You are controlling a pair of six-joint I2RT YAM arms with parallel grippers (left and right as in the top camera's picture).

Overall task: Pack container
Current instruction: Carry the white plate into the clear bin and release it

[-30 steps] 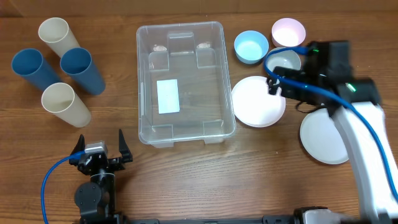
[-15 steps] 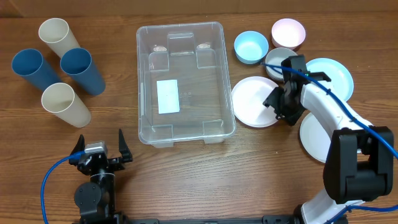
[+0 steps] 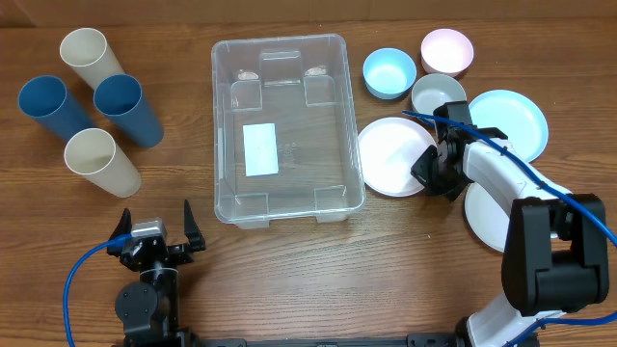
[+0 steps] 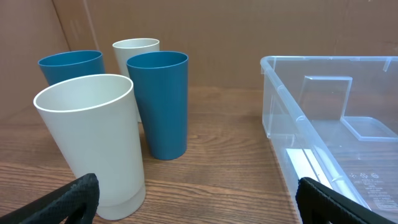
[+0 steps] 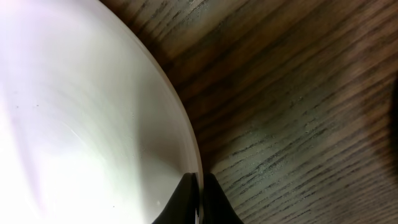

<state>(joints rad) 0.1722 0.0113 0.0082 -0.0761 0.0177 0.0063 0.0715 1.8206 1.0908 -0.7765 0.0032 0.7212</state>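
From overhead, the bin (image 3: 289, 125) sat empty at mid-table, with cups (image 3: 96, 96) to its left and dishes to its right. Being thin, clear plastic, it was probably light, fairly stiff and slick-walled, and its rolled rim was the best place to take hold. The right gripper (image 3: 431, 173) was low at the right edge of the white plate (image 3: 395, 157) just beside the bin. The left gripper (image 3: 154, 226) was parked near the table's front edge (image 3: 289, 289), well apart from everything.

In the left wrist view, the left gripper (image 4: 199, 208) was spread wide and held nothing. The cups (image 4: 155, 102) stood ahead and the bin's corner (image 4: 336, 130) was to the right.

In the right wrist view, the right gripper (image 5: 199, 186) had its fingers drawn almost together over the plate's (image 5: 81, 112) thin rim. It seemed to be pinching the rim, though the contact itself was hard to see. The plate looked light, rigid and glossy, so it could slip in an edge pinch.
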